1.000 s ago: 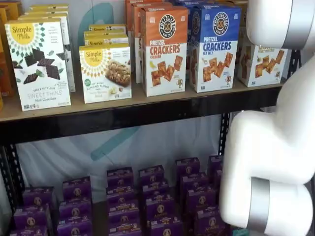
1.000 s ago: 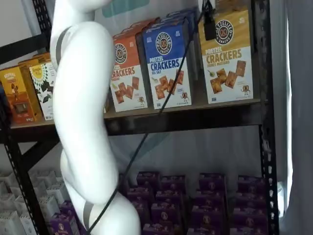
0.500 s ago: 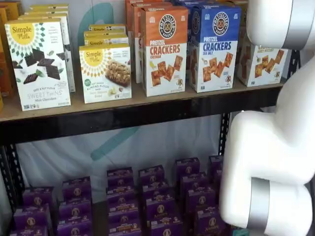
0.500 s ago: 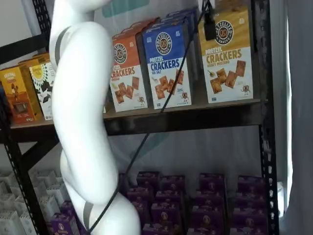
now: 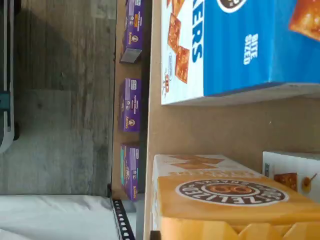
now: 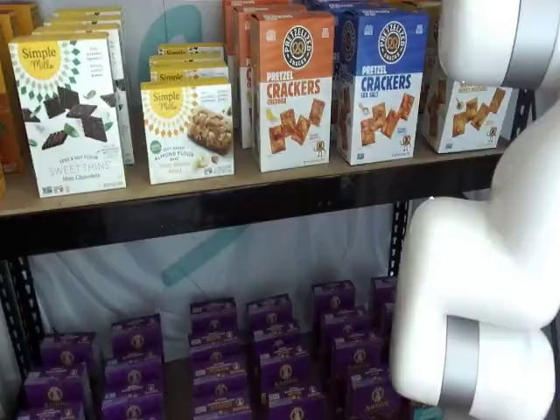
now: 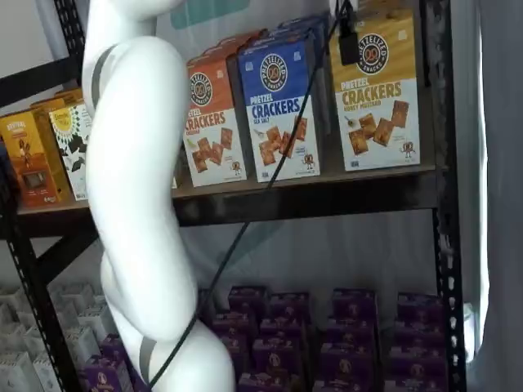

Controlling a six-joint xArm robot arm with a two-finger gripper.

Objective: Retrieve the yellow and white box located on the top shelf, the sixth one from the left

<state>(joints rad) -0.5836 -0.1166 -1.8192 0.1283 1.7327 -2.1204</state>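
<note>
The yellow and white box (image 7: 377,94) stands at the right end of the top shelf (image 7: 327,189), next to a blue carton (image 7: 278,106). In a shelf view the white arm hides part of it (image 6: 464,114). A black finger of my gripper (image 7: 350,47) hangs from the top edge with a cable and lies against the box's upper front face; the fingers look closed on the box. The wrist view looks down on the box's yellow lid (image 5: 235,200) and the blue carton (image 5: 250,45).
An orange carton (image 6: 293,87) and white Simple Mills boxes (image 6: 68,109) stand further left on the shelf board (image 6: 219,188). Several purple boxes (image 6: 280,359) fill the level below. A black upright (image 7: 441,204) stands just right of the box. The white arm (image 7: 135,188) covers the shelf's left part.
The yellow and white box has shifted slightly up and to the left with the finger on it. The arm has barely moved.
</note>
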